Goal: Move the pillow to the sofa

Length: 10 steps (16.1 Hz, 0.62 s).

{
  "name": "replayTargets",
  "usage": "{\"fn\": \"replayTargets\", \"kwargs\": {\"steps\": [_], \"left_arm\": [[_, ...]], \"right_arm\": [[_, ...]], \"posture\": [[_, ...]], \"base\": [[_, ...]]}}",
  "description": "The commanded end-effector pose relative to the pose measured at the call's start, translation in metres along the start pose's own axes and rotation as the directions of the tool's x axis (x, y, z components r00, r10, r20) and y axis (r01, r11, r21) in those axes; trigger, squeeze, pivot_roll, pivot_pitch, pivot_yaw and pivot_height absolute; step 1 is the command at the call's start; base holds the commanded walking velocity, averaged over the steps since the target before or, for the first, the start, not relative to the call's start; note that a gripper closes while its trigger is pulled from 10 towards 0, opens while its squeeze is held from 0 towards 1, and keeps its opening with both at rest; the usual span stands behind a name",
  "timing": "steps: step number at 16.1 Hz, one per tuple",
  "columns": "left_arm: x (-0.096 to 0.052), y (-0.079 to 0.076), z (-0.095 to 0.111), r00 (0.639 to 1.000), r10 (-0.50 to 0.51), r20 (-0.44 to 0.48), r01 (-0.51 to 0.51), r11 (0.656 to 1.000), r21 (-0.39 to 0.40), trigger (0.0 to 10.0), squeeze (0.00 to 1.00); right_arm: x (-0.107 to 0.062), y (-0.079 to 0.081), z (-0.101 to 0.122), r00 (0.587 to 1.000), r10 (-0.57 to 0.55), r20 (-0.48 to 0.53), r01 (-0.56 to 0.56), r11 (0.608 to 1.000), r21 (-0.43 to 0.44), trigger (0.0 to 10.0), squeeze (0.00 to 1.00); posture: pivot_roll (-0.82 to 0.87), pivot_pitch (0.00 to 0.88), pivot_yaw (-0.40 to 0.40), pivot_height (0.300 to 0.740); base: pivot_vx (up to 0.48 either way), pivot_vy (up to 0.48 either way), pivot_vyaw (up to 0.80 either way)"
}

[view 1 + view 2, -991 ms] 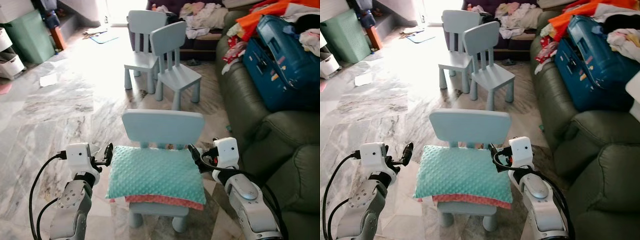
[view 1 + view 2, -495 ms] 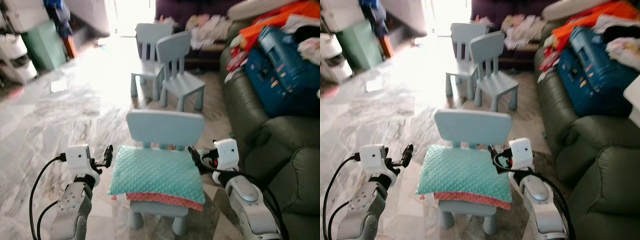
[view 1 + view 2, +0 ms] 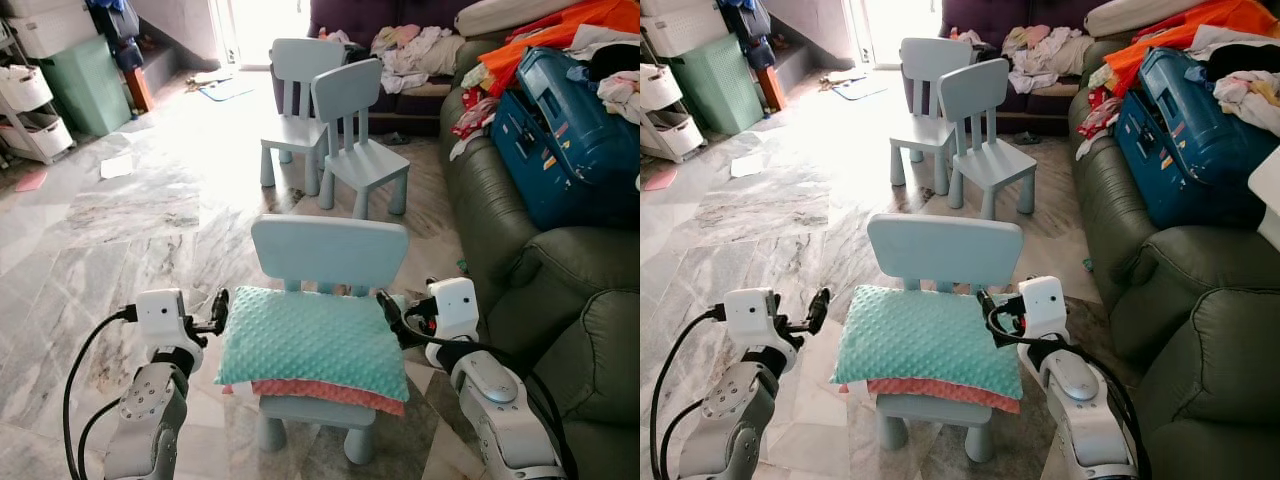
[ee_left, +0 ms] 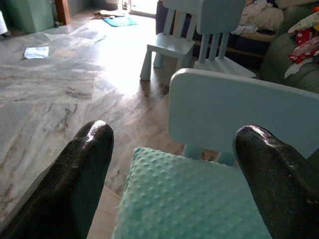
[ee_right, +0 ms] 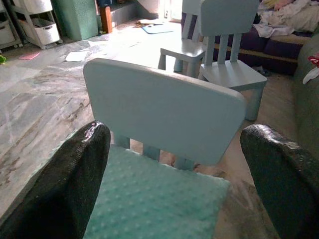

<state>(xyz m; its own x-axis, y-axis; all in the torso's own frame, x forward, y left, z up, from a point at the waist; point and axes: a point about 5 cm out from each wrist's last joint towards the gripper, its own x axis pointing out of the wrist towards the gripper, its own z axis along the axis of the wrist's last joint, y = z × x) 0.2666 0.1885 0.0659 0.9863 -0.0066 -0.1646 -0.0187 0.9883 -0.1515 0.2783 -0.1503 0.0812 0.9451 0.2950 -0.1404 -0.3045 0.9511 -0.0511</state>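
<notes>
fingers [image 4: 84, 164] of the left gripper [image 3: 218, 310] are spread wide just left of the teal pillow [image 3: 315, 342]; the right gripper [image 3: 388, 312] is spread wide just right of it. the pillow lies on the near small blue chair [image 3: 330, 250], with the green sofa [image 3: 520, 270] to the right.

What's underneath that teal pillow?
The pillow lies on a small light-blue chair. Its backrest, seat front edge and front legs show. The pillow covers the seat top, and hangs over both side edges.
</notes>
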Motion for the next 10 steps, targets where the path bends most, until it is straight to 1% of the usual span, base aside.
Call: {"fn": "replayTargets", "kwargs": {"steps": [1,4,5,8,10], "left_arm": [[0.000,0.000,-0.003,1.000,-0.001,-0.016,0.001,1.000,0.011,10.0,0.00],[-0.007,-0.002,-0.014,0.998,-0.036,-0.052,0.039,0.998,0.057,10.0,0.00],[-0.011,-0.001,-0.018,0.997,-0.039,-0.063,0.043,0.997,0.062,10.0,0.00],[-0.016,0.002,-0.024,0.996,-0.041,-0.083,0.046,0.997,0.065,10.0,0.00],[-0.021,0.005,-0.026,0.995,-0.045,-0.093,0.052,0.996,0.075,10.0,0.00]], "right_arm": [[0.001,-0.002,0.006,1.000,-0.010,0.018,0.010,1.000,0.005,10.0,0.00],[-0.004,-0.004,0.007,0.999,-0.029,0.017,0.028,0.999,0.035,10.0,0.00],[-0.011,-0.005,0.002,0.999,-0.043,-0.002,0.043,0.998,0.049,10.0,0.00],[-0.019,-0.004,-0.003,0.999,-0.048,-0.019,0.049,0.997,0.054,10.0,0.00],[-0.026,-0.001,-0.006,0.999,-0.035,-0.037,0.037,0.998,0.056,10.0,0.00]], "posture": [[-0.07,0.031,0.018,0.740],[-0.06,0.033,0.013,0.740],[-0.07,0.035,0.013,0.740],[-0.07,0.038,0.010,0.740],[-0.07,0.056,0.002,0.740]], "base": [[0.000,0.000,0.00],[0.000,0.000,0.00],[0.000,0.000,0.00],[0.000,0.000,0.00],[0.000,0.000,0.00]]}}
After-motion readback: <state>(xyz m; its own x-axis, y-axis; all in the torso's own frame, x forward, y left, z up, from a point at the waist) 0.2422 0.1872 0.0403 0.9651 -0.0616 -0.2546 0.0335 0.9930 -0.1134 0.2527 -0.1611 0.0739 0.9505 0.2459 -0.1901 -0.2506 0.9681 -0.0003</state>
